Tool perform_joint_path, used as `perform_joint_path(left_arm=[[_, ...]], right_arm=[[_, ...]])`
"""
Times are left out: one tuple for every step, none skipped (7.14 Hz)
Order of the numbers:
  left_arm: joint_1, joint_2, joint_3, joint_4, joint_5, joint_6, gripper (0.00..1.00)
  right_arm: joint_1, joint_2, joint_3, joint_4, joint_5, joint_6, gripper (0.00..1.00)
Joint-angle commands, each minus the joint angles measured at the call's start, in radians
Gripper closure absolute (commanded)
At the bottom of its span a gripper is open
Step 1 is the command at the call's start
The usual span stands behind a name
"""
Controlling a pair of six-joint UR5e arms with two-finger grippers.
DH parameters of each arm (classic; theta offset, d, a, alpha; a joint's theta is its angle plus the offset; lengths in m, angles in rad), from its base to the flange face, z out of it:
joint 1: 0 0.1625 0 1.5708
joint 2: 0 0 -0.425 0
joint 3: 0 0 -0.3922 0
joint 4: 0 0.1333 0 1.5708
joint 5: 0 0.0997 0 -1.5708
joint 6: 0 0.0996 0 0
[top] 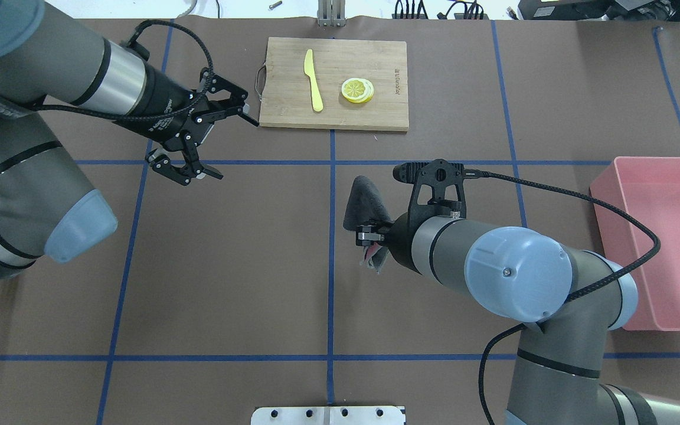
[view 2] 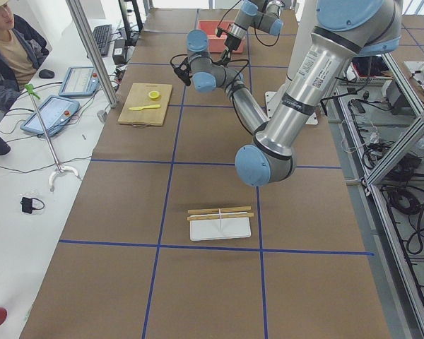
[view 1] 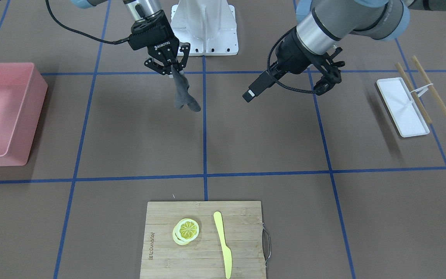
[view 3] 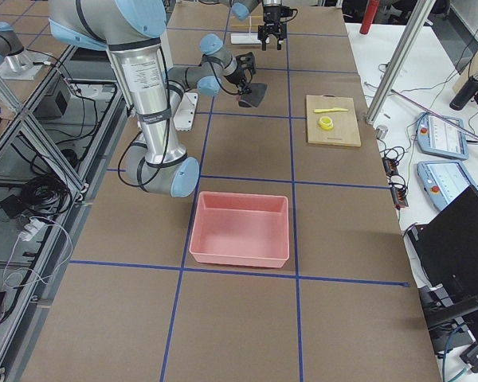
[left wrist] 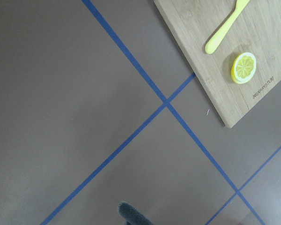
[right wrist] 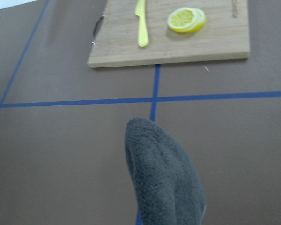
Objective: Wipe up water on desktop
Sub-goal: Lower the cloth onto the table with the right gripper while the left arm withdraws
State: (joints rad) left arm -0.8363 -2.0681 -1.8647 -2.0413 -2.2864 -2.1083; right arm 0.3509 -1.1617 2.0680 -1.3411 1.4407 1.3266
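Two grippers are seen: the right gripper (view 1: 176, 71) is clamped on one grey cloth (view 1: 184, 97), which is hung over the middle of the desktop (view 1: 265, 135); the left gripper (top: 236, 149) is held apart, empty. Wide bare room is left between them. One cutting board (view 1: 157, 217), one pink bin (view 1: 37, 100) and one white tray (view 1: 401, 106) are placed near the edges.

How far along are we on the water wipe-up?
Done: the right gripper is shut on the grey cloth, so pickup looks finished. In hand: the cloth hangs over the desktop near the centre tape line, apparently not touching it. Left: the wiping itself; no water is discernible in any view. The left gripper is open and empty.
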Motion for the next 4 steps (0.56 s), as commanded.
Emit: perform_joint_path(left_arm=[[-0.004, 0.110, -0.008, -0.129, -0.039, 0.005, 0.03], [-0.020, 0.129, -0.005, -0.128, -0.059, 0.034, 0.03], [-0.026, 0.150, -0.005, -0.128, -0.059, 0.043, 0.03], [-0.053, 0.164, -0.011, -0.126, -0.059, 0.112, 0.03]], right_arm=[[-0.029, -0.021, -0.013, -0.149, 0.009, 0.135, 1.00], [-0.035, -0.027, -0.020, -0.167, 0.053, 0.141, 1.00], [-0.020, -0.058, -0.019, -0.173, 0.158, 0.134, 1.00], [0.018, -0.106, -0.003, -0.171, 0.244, 0.128, 1.00]])
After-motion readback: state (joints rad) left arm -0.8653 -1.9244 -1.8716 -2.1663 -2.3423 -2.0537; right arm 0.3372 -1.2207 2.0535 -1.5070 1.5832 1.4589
